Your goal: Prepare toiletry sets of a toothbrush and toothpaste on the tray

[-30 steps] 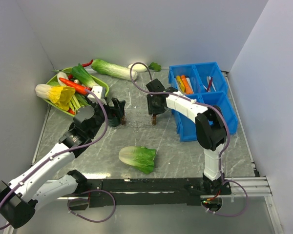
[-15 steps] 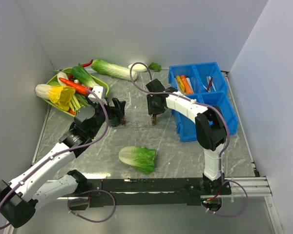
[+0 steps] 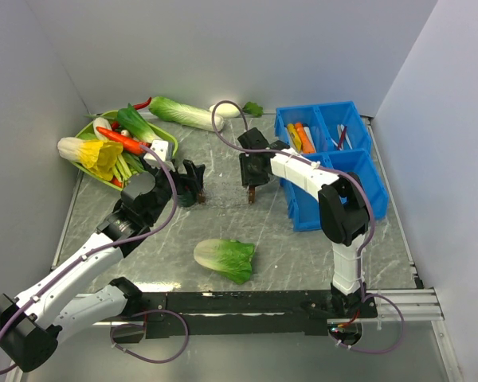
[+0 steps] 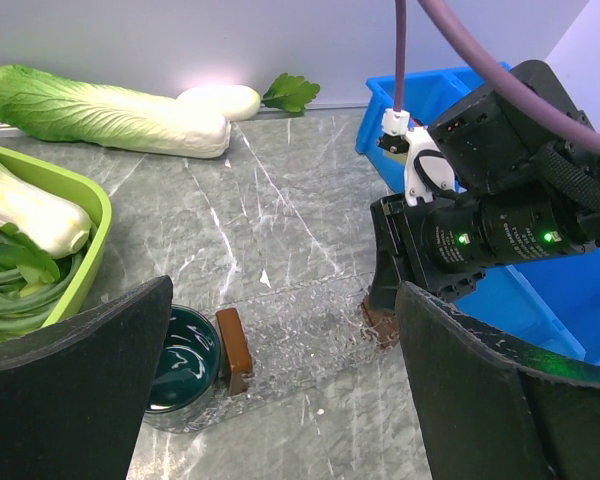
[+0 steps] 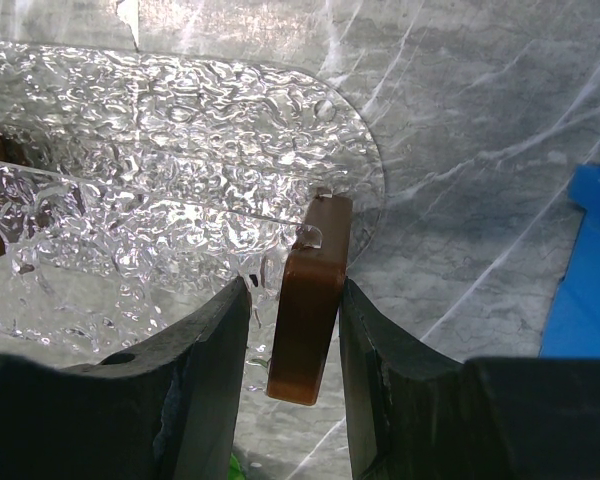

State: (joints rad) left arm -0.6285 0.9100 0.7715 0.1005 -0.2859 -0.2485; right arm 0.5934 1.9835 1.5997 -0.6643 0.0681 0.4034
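Observation:
A clear textured tray [image 3: 225,188] with a brown handle at each end lies on the marble table between my grippers. My right gripper [image 3: 252,191] straddles the right handle [image 5: 307,300]. The right finger touches it and a thin gap shows on the left. My left gripper [image 3: 193,186] is open, with nothing between its wide fingers [image 4: 70,390]. The yellow and orange toothpaste tubes [image 3: 299,137] lie in the blue bin's back left compartment. The thin toothbrushes [image 3: 342,137] lie in the back right one. The tray [image 4: 310,330] holds nothing.
The blue bin [image 3: 334,171] stands right of the tray. A green basket [image 3: 88,131] of vegetables sits at the back left, a long cabbage [image 3: 185,113] at the back, a bok choy [image 3: 225,259] at the front. A dark teal round cup [image 4: 180,365] sits by the left handle.

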